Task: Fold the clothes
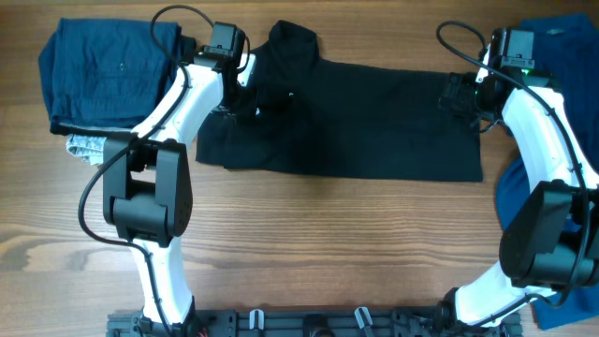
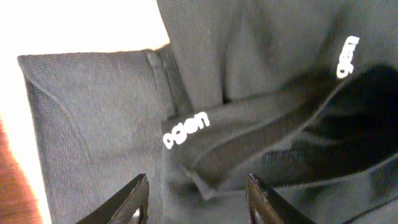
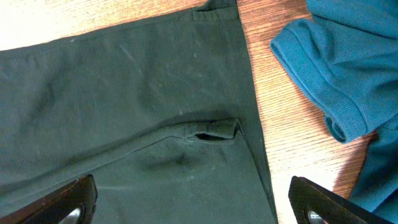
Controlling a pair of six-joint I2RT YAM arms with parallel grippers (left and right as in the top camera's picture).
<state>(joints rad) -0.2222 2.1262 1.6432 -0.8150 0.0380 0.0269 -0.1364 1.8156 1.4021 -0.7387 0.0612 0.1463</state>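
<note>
The black polo shirt [image 1: 346, 122] is spread along the table's far edge. The left fingers [image 2: 134, 202] are apart above its lettered chest, the right fingers [image 3: 68, 202] wide apart above its hem; fabric should be pinched evenly.

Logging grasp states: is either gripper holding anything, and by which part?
Nothing is held. The left gripper is open over the black polo shirt near its chest lettering; the right gripper is wide open over the shirt's bottom corner.

Polo [image 1: 374, 122] black, lettering [image 2: 185, 129] white; shirt [image 3: 348, 37] blue; table [image 1: 328, 243] brown woodgrain.
</note>
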